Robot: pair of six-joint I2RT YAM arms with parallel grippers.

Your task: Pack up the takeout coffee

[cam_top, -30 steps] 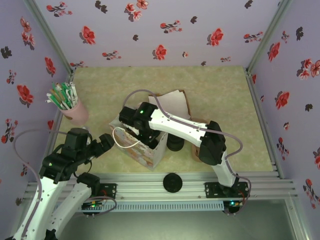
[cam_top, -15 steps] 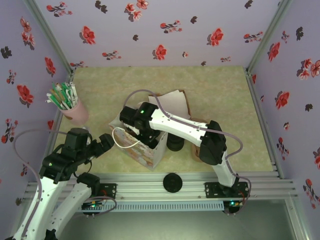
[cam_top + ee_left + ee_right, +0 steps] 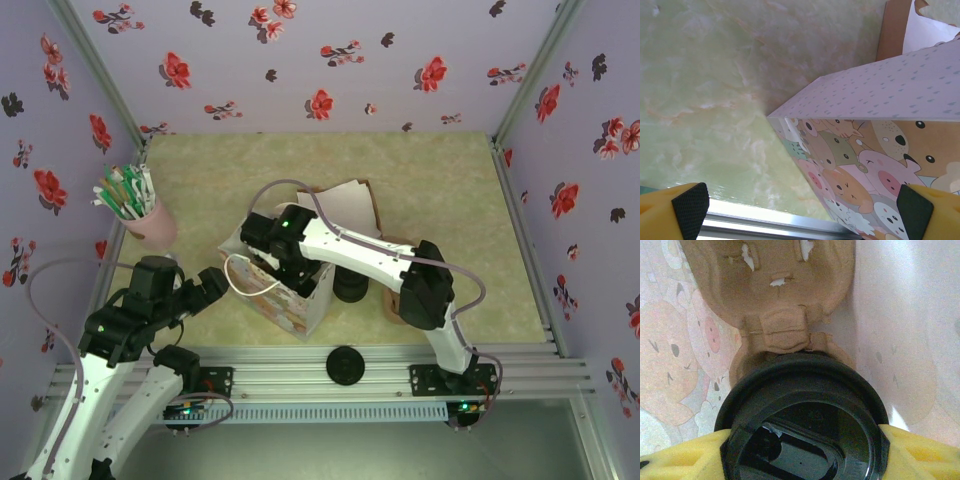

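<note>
Top view: green marbled table (image 3: 430,180) between flowered walls. Left gripper (image 3: 208,287), jaws spread and holding nothing, just beside the near-left side of a paper bag (image 3: 295,300) printed with cartoon animals, standing upright near the middle. Right arm (image 3: 360,255) reaches across and dips into the bag's open top; white cord handle loops out on the bag's left side. Pink cup (image 3: 152,228) of green-and-white sticks (image 3: 125,190) at the left edge. Dark round stack (image 3: 351,288) just right of the bag; brown cardboard (image 3: 350,200) behind it. One black round lid (image 3: 344,365) on the metal rail (image 3: 520,368) at the near edge. Left wrist view: two yellow fingers with black pads (image 3: 690,207) at the lower corners, wide apart, empty; the bag's corner stands between and beyond them, on the table. Right wrist view: right gripper (image 3: 805,450) clasped on the coffee cup (image 3: 805,425), yellow fingers (image 3: 675,460) pressed to both sides of its black lid. The cup is inside the bag, directly over a brown pulp cup carrier (image 3: 775,285) at the bottom; whether it is seated there cannot be told.
</note>
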